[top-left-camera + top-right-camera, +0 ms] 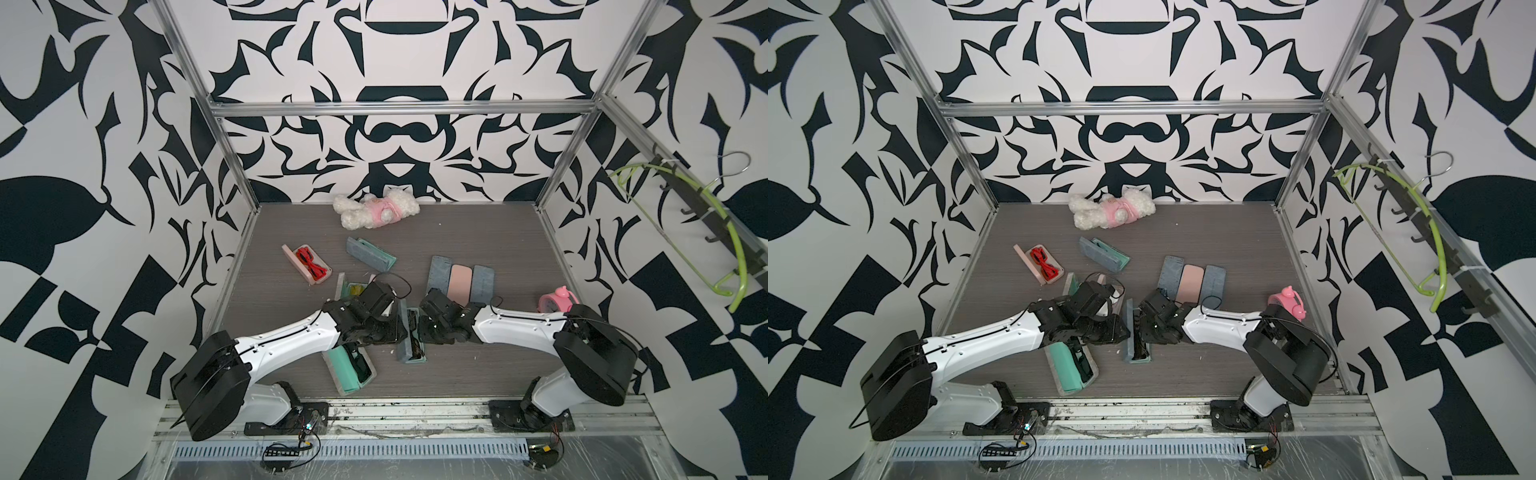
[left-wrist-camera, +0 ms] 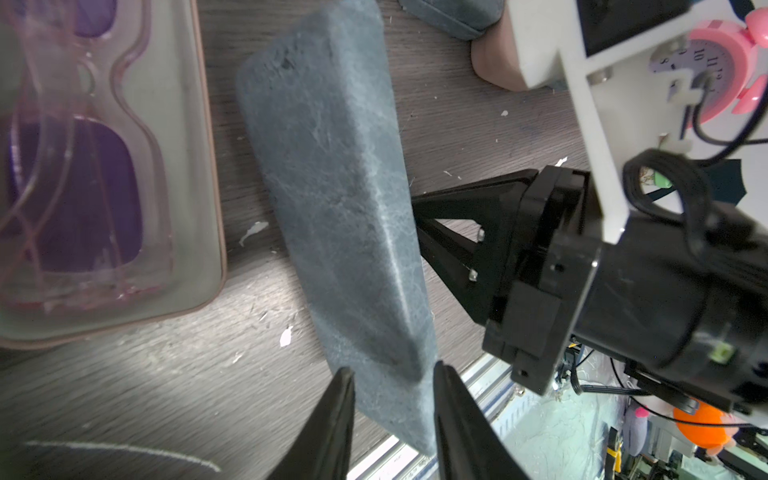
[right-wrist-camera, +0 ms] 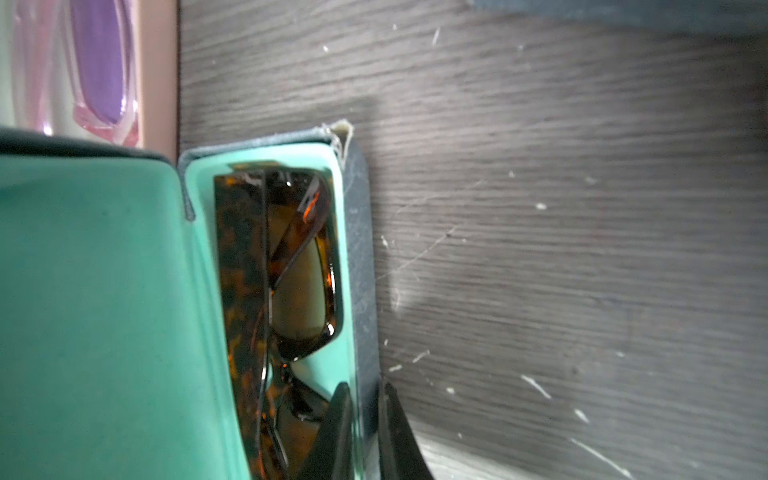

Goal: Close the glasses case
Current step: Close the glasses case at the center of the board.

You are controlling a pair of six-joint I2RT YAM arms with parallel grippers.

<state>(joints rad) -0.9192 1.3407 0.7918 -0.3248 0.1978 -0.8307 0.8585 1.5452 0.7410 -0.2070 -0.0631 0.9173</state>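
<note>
The glasses case (image 1: pixel 411 355) is set open on the counter's (image 1: pixel 478 353) front middle. Its upright lid (image 2: pixel 332 187) is pinched by the left hand (image 2: pixel 394 374), its base wall (image 3: pixel 361 270) by the right hand (image 3: pixel 365 395).

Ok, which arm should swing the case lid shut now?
Left. The left gripper grips the raised grey lid at one end, so it can fold it over the tortoiseshell glasses. The right gripper pinches the base wall and is probably better kept steadying the case.
</note>
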